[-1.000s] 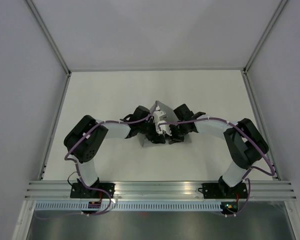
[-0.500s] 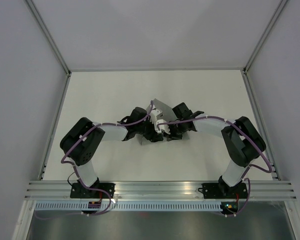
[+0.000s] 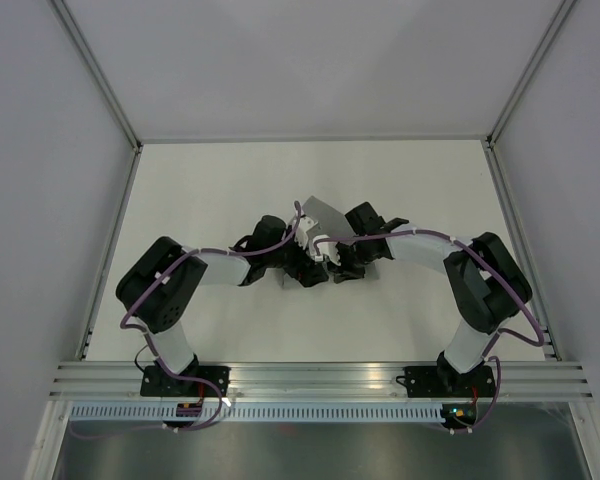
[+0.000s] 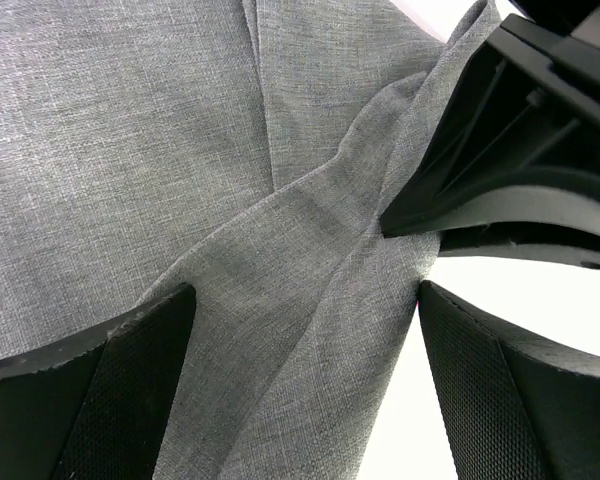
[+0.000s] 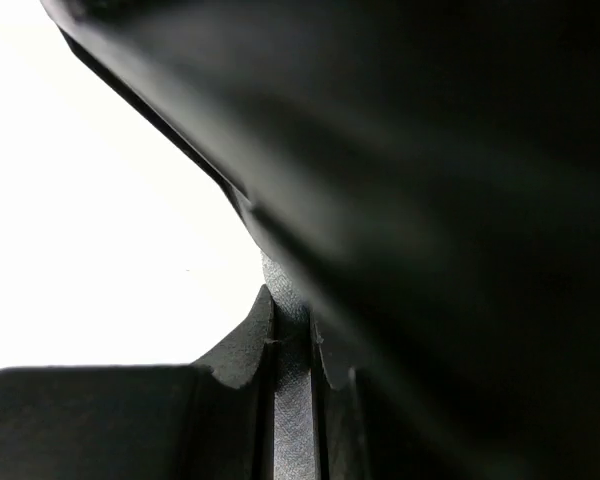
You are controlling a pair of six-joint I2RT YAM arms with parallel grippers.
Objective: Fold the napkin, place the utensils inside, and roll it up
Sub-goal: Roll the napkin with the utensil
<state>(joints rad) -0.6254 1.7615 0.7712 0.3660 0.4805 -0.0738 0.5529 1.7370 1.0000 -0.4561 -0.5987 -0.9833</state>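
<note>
My right pincer (image 5: 291, 350) is closed down to a slit on a thin edge of the napkin (image 4: 160, 140). Its wrist view shows only a sliver of grey weave between the 2 fingers. I hold that edge so the layer lifts clear of the rest of the napkin, and from above 1 grey corner does stand up off it. My left pincer (image 4: 302, 330) is spread wide and grips nothing. It hangs low over the napkin with 1 finger on either side of the slanting ridge that runs up to the pinched edge. I judge it is there to take a second hold or to press the lower layer flat while the fold goes over. The napkin sits bunched directly beneath both wrists, with bare white table (image 3: 210, 190) showing all around it. The utensils show in none of the 3 views, so I cannot tell whether they lie under the napkin or apart from it. The fold looks like the step in hand, with loading and rolling not yet done.
</note>
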